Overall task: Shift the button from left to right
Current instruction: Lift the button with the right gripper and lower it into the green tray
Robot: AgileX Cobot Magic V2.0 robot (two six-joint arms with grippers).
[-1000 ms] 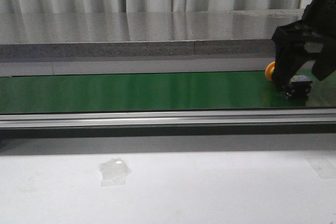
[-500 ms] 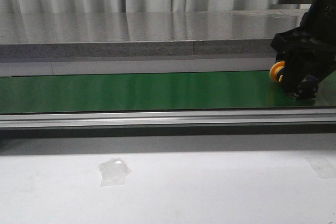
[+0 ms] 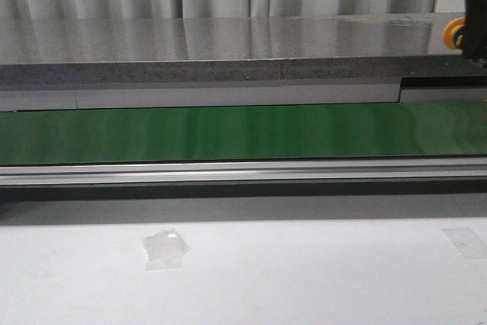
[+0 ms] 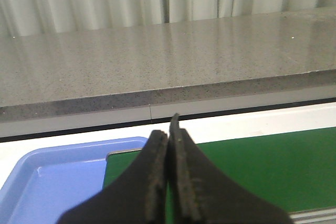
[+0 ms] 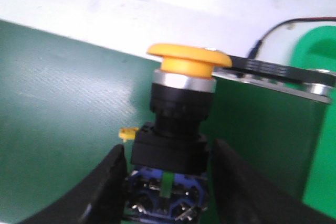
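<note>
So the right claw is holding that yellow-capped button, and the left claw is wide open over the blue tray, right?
Not quite. The right gripper does hold the button, but the left gripper is shut, its fingers pressed together with nothing between them. The left wrist view shows it, near the blue tray.

Right pincer [image 5: 167,182] clamping the button [image 5: 176,129] by its black body (yellow cap outermost), above green belt [image 5: 58,108]

Green conveyor belt [image 3: 228,131] spans the bench; aluminium rail [image 3: 228,171] along its near edge. Grey stone counter [image 3: 213,43] behind. Blue tray [image 4: 52,182] at belt's left end. Clear tape scrap [image 3: 165,249] on the white table [image 3: 304,272].
</note>
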